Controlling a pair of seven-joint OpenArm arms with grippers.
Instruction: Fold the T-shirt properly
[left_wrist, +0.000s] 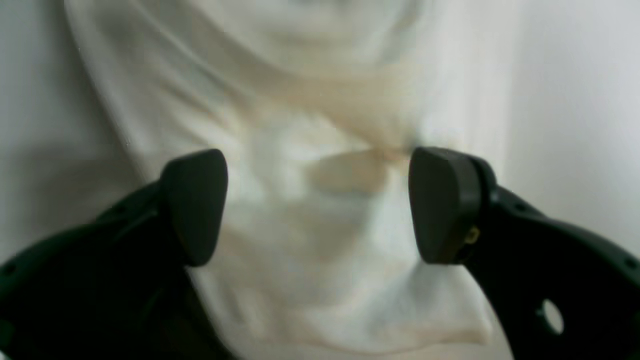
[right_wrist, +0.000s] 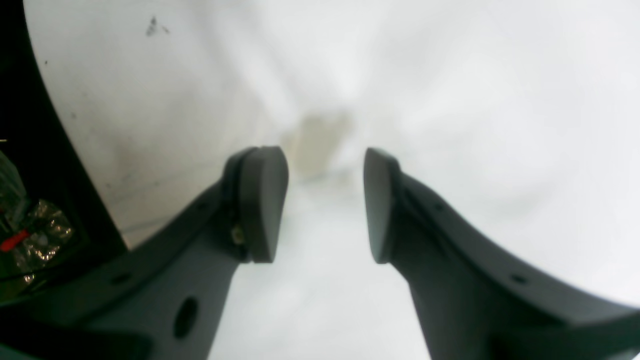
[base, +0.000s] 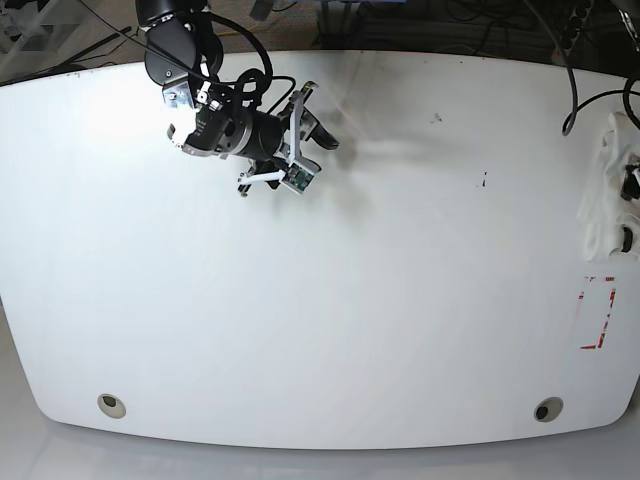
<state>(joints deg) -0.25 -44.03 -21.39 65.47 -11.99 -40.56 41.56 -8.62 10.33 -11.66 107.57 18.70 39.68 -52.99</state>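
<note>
The T-shirt (base: 603, 190) lies crumpled in a white heap at the table's far right edge in the base view. In the left wrist view its creased white cloth (left_wrist: 320, 90) fills the middle of the frame, with no print showing. My left gripper (left_wrist: 320, 205) hovers well above this cloth with its jaws wide open and nothing pinched between the pads. In the base view only dark bits of that arm (base: 631, 182) show at the frame edge. My right gripper (right_wrist: 321, 205) is open over bare table near the far left (base: 315, 118), far from the shirt.
The white table (base: 330, 300) has a red tape outline (base: 598, 315) near its right edge, below the shirt. Two round holes (base: 110, 404) (base: 546, 409) sit near the front edge. Small dark marks (base: 485, 180) dot the surface. Cables run behind the table.
</note>
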